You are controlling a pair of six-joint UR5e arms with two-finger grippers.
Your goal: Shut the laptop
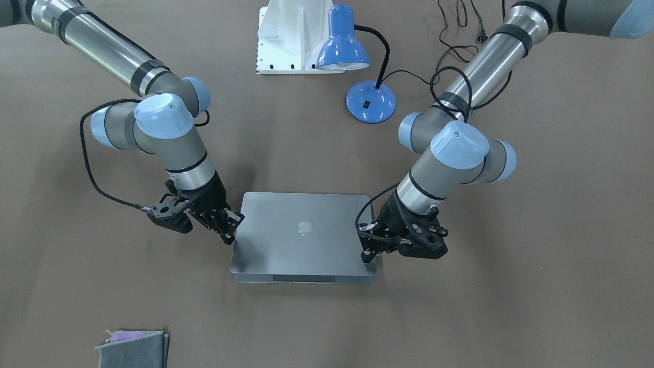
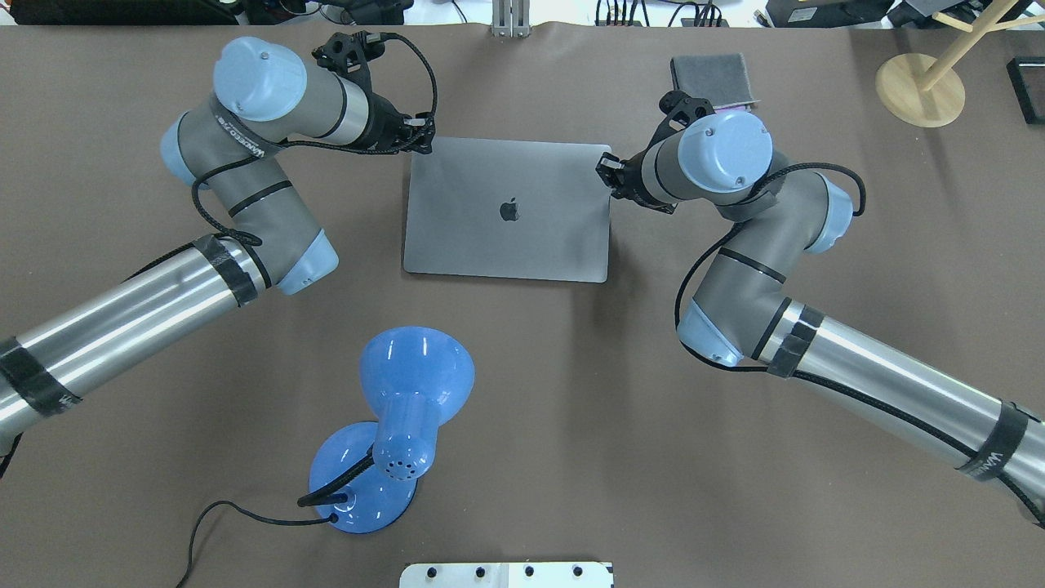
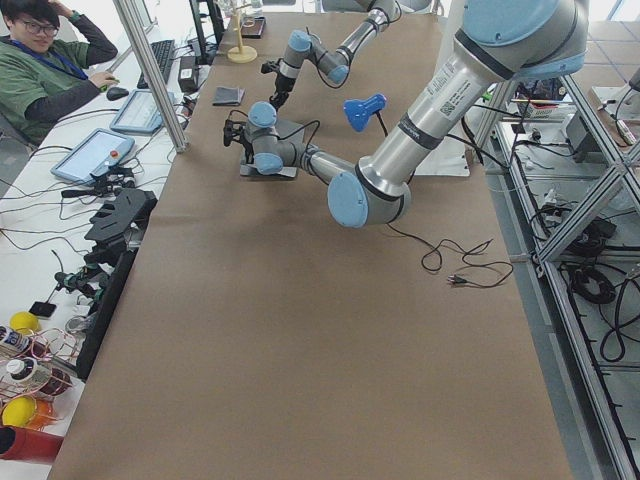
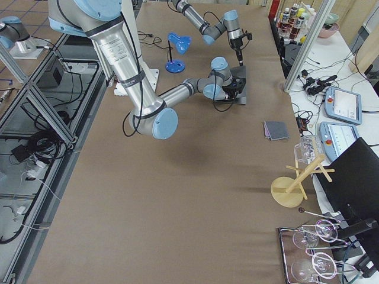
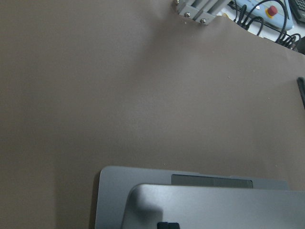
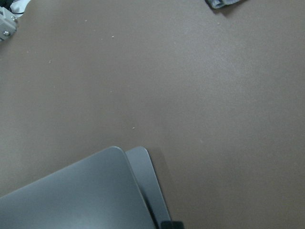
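The space-grey laptop (image 1: pixel 301 240) lies mid-table with its lid, apple logo up, lowered almost flat. The base edge (image 1: pixel 304 278) sticks out beyond the lid on the far side. The lid hides it in the overhead view (image 2: pixel 506 208). My left gripper (image 1: pixel 369 246) (image 2: pixel 420 140) is shut, with its fingertips on the lid's far corner on my left. My right gripper (image 1: pixel 231 226) (image 2: pixel 606 170) is shut, at the lid's edge on my right. The left wrist view shows the lid (image 5: pixel 214 207) above the base. The right wrist view shows the lid corner (image 6: pixel 81 191).
A blue desk lamp (image 2: pixel 400 425) (image 1: pixel 352 56) stands on my near side of the laptop, its cable trailing. A folded grey cloth (image 2: pixel 709 75) (image 1: pixel 133 347) lies beyond my right gripper. A wooden stand (image 2: pixel 921 86) is at the far right. The white robot base (image 1: pixel 296 36) is behind the lamp.
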